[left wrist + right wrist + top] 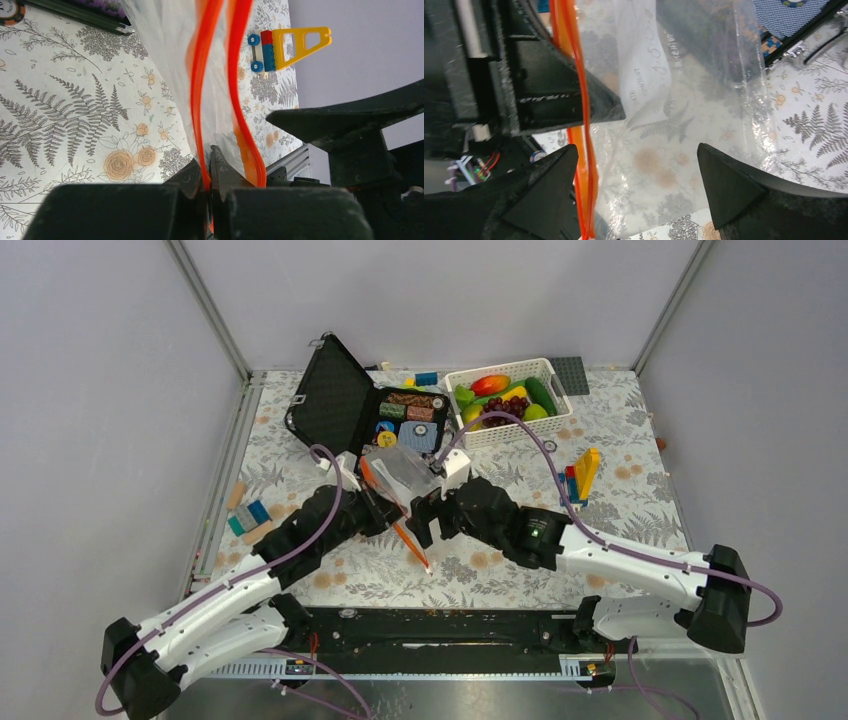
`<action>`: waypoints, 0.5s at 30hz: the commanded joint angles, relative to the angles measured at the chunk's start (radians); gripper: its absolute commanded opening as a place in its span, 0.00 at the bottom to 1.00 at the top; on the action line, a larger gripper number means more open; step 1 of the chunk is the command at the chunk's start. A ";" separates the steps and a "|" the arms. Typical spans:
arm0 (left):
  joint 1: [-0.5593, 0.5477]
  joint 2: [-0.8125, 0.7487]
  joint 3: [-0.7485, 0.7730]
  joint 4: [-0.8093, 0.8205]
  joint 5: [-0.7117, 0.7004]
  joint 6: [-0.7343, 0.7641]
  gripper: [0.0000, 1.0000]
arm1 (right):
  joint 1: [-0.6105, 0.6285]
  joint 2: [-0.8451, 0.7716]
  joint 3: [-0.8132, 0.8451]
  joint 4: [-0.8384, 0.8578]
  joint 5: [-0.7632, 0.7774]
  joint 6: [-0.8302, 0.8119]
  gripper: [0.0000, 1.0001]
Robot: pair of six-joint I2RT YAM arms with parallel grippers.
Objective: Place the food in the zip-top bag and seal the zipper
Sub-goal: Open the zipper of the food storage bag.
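The clear zip-top bag (402, 476) hangs above the table centre, between both arms. Its red-orange zipper (408, 537) runs down towards the table. My left gripper (210, 165) is shut on one strip of the zipper (206, 75) at the bag's mouth; the other strip bows away to the right. My right gripper (636, 172) is open, its fingers (724, 185) wide on either side of the bag's clear panel (674, 150); the white label patch (644, 70) shows. The food (505, 397) lies in the white lattice basket (520, 430) at the back. I see no food in the bag.
An open black case (345, 405) with chip stacks stands behind the bag. Toy bricks lie at the right (580, 478), with a yellow piece also in the left wrist view (290, 47). More bricks sit at the left edge (248, 515). A grey plate (570, 375) is at the back right.
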 commanded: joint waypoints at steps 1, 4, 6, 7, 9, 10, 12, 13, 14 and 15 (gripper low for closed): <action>-0.026 0.029 0.086 -0.017 -0.057 -0.019 0.00 | 0.008 0.056 0.070 -0.009 0.117 -0.001 0.96; -0.036 0.053 0.112 -0.030 -0.058 -0.014 0.00 | 0.008 0.084 0.080 -0.027 0.171 0.029 0.95; -0.045 0.062 0.126 -0.044 -0.065 -0.012 0.00 | 0.008 0.091 0.080 -0.042 0.230 0.036 0.95; -0.047 0.065 0.135 -0.056 -0.070 -0.007 0.00 | 0.008 0.091 0.081 -0.053 0.266 0.039 0.94; -0.051 0.069 0.155 -0.093 -0.088 0.004 0.00 | 0.008 0.083 0.083 -0.087 0.346 0.057 0.91; -0.051 0.070 0.162 -0.111 -0.096 0.012 0.00 | 0.008 0.076 0.080 -0.099 0.384 0.064 0.90; -0.052 0.074 0.184 -0.161 -0.106 0.035 0.00 | 0.008 0.057 0.065 -0.100 0.442 0.061 0.86; -0.053 0.078 0.198 -0.189 -0.107 0.049 0.00 | 0.008 0.046 0.057 -0.098 0.461 0.056 0.83; -0.054 0.087 0.219 -0.225 -0.108 0.061 0.00 | 0.008 0.037 0.050 -0.097 0.478 0.050 0.80; -0.055 0.096 0.249 -0.262 -0.107 0.081 0.00 | 0.008 0.031 0.047 -0.097 0.486 0.044 0.77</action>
